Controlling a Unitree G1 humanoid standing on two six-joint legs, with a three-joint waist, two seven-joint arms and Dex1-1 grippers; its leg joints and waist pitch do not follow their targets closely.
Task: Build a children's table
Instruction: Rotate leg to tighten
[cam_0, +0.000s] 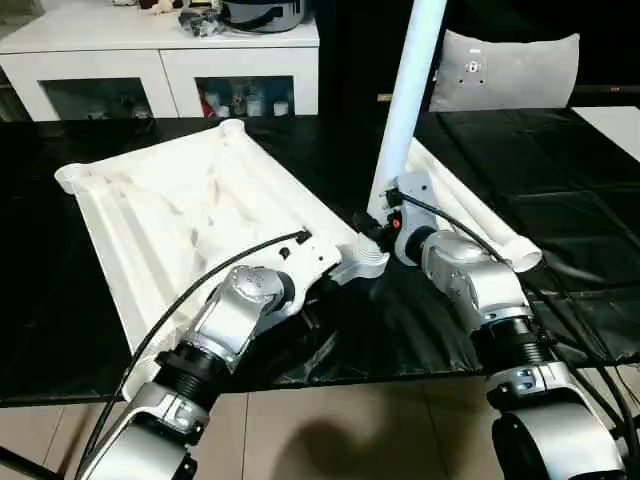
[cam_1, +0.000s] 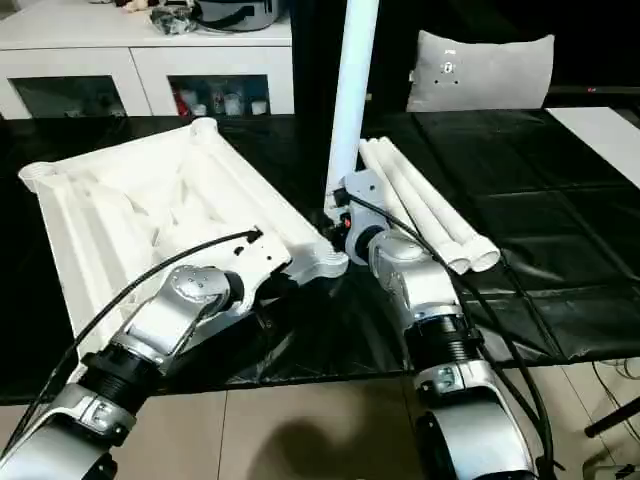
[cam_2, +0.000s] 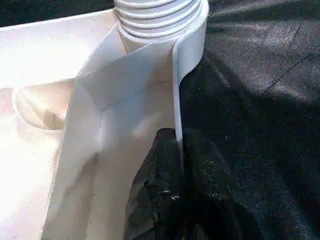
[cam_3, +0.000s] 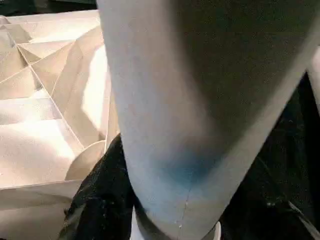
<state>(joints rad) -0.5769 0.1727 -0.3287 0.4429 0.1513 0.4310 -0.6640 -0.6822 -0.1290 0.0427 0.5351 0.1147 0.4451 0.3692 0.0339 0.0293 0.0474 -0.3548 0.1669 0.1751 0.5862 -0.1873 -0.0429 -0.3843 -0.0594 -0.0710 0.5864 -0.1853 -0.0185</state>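
Silver forearms reach from the near edge. Left gripper (cam_2: 175, 200) pinches the table top's (cam_0: 170, 215) near rim beside its corner socket (cam_0: 362, 262). Right gripper (cam_0: 385, 222) clasps an upright leg (cam_0: 408, 95) standing in that socket. Three more legs (cam_1: 430, 215) lie to the right.

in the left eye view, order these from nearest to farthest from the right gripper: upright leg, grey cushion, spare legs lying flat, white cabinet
1. upright leg: right at the right gripper, standing in the tabletop's near corner socket.
2. spare legs: lying on the black cover just to its right.
3. grey cushion: at the back, to the right.
4. white cabinet: at the back left, farthest.
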